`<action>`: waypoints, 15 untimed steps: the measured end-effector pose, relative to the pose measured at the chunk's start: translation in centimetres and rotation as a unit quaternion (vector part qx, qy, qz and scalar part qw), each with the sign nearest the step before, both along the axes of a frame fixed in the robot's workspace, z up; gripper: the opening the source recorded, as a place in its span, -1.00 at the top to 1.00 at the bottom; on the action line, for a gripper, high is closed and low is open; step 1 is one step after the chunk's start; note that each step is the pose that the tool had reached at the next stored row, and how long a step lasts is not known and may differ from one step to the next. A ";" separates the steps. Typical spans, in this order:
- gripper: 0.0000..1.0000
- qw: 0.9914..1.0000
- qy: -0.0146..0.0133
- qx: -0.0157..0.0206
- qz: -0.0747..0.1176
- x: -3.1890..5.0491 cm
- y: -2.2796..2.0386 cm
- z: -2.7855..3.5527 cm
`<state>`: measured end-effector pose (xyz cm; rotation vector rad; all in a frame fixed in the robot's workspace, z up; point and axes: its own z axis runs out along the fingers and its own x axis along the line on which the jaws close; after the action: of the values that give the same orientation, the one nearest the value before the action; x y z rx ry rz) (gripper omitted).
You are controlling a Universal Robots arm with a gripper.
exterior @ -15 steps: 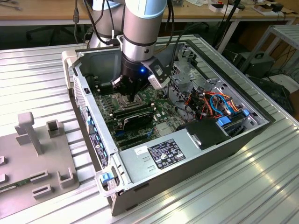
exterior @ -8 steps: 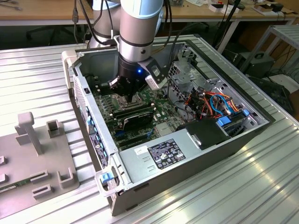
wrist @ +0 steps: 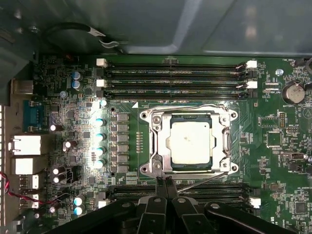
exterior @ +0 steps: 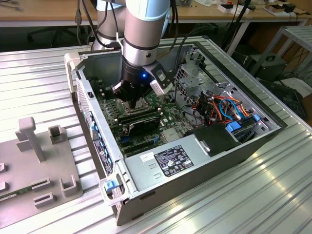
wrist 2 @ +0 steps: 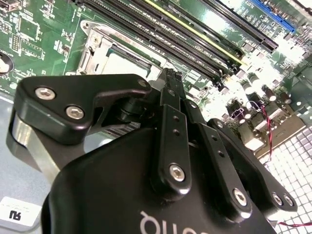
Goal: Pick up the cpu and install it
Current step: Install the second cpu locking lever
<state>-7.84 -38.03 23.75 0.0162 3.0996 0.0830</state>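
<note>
The claw (wrist: pixel 164 183) is pressed shut. Its two black fingers (wrist 2: pixel 171 97) sit flat against each other with no gap, and they hold nothing. In the first wrist view the finger tips hang just over the edge of the socket (wrist: pixel 189 141), on the side next to a row of dark memory slots (wrist: pixel 204 192).

The cpu (wrist: pixel 189 142) is a little past the tips. It is a small square chip with a dull silver top. It lies flat inside the socket, and the shiny metal frame goes all the way round it. The claw does not touch it. In the second wrist view a pale corner of the cpu (wrist 2: pixel 114 61) peeks out from behind the black claw body, still inside the frame.

Past the socket are more long memory slots (wrist: pixel 175 78) with white clips at their ends. They lie side by side on the green board (wrist: pixel 287 161). Small round silver parts stand in a row beside the socket.

In the exterior view the arm (exterior: pixel 146 24) comes down from above into the open case (exterior: pixel 195 170). The claw (exterior: pixel 135 103) is low over the board, near the middle of the case. A grey metal box with a black label sits at the near edge of the case. Orange and blue wires bunch up on the exterior view's right. The case rests on a ribbed metal table (exterior: pixel 243 204). A grey tray (exterior: pixel 39 165) with little posts lies on the table at the exterior view's left.
</note>
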 end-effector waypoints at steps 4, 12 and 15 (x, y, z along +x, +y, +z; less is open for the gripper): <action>0.79 1.000 0.000 0.000 0.000 -0.10 0.00 -0.26; 0.79 1.000 0.000 0.000 0.000 -0.24 0.00 -0.70; 0.79 1.000 0.000 0.000 0.000 -0.31 0.00 -0.86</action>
<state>-8.15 -38.03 22.89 0.0158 3.0997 0.0830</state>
